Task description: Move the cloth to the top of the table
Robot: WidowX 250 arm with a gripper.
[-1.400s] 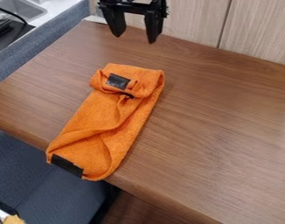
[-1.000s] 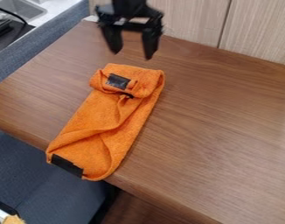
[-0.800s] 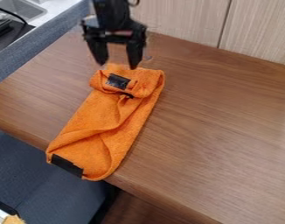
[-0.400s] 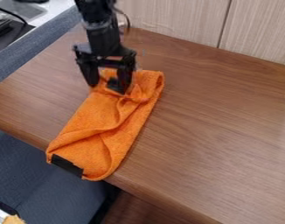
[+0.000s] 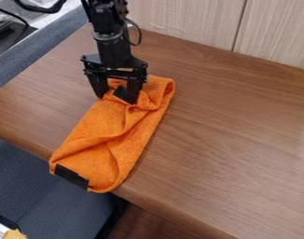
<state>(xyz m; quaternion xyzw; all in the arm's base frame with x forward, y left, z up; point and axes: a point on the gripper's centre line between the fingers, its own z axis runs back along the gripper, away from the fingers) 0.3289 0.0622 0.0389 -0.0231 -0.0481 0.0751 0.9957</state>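
Jaws wide apart astride the cloth (image 5: pixel 107 131) at its one-o'clock end, nothing clearly pinched; your gripper (image 5: pixel 118 97) is placed, grasp and twelve-o'clock move up the table (image 5: pixel 229 126) remain!

The cloth (image 5: pixel 105 140) is bright orange with black patches near its two ends. The table (image 5: pixel 229 135) is medium brown with a streaky wood grain, and the wall panels (image 5: pixel 185 21) are pale beige with fine grain lines. The gripper (image 5: pixel 120 100) is black; the seat (image 5: pixel 42 177) is blue-grey.
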